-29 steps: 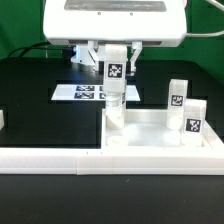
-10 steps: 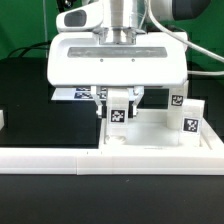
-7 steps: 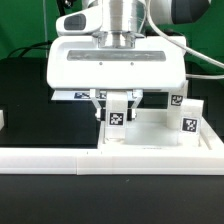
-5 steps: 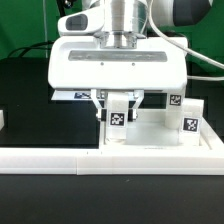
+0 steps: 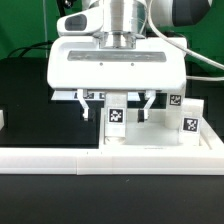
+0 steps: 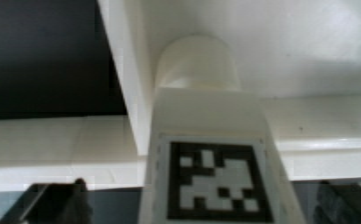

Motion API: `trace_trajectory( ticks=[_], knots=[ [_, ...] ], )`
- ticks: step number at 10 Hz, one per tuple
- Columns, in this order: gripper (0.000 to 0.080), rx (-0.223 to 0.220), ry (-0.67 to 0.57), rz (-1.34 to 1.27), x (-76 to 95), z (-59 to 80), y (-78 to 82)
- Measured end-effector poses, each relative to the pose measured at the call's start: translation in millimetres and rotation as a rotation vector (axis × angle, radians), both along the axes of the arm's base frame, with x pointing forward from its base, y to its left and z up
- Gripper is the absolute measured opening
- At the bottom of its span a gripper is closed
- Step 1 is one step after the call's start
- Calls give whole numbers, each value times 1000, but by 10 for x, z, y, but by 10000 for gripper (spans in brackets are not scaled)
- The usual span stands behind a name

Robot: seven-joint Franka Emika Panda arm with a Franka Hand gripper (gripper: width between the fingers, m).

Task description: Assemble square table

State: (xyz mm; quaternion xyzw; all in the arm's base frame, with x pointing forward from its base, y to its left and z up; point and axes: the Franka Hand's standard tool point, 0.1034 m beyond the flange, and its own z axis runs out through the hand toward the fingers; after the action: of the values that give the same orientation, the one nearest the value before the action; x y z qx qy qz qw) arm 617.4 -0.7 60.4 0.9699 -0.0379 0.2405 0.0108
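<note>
One leg now stands free at frame centre; hand has sprung open, so seating in top looks done.

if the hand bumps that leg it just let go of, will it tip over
Probably not easily: the leg stands upright, its foot apparently seated in the table top's corner socket. It looks like stiff, light plastic, so a hard knock from the open hand could still unseat it.

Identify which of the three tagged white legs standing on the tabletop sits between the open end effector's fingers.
The leg at the tabletop's corner on the exterior view's left, directly under the end effector. The other two legs stand unattended on the exterior view's right.
</note>
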Motion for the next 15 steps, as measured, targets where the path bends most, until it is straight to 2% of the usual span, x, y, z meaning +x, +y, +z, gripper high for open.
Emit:
trace_trajectory(
  ticks=[6, 7, 8, 9, 11, 13, 15],
  knots=[
    [649, 0, 0, 0, 0, 0, -1],
    [649, 20, 22, -9, -9, -5, 22],
    [649, 84, 91, -29, -26, 90, 86],
    [649, 119, 132, -49, -16, 203, 88],
    [649, 139, 167, -70, 0, 173, 39],
    [649, 207, 335, -73, -67, 149, 113],
    [649, 219, 531, -100, -146, 133, 143]
  ],
)
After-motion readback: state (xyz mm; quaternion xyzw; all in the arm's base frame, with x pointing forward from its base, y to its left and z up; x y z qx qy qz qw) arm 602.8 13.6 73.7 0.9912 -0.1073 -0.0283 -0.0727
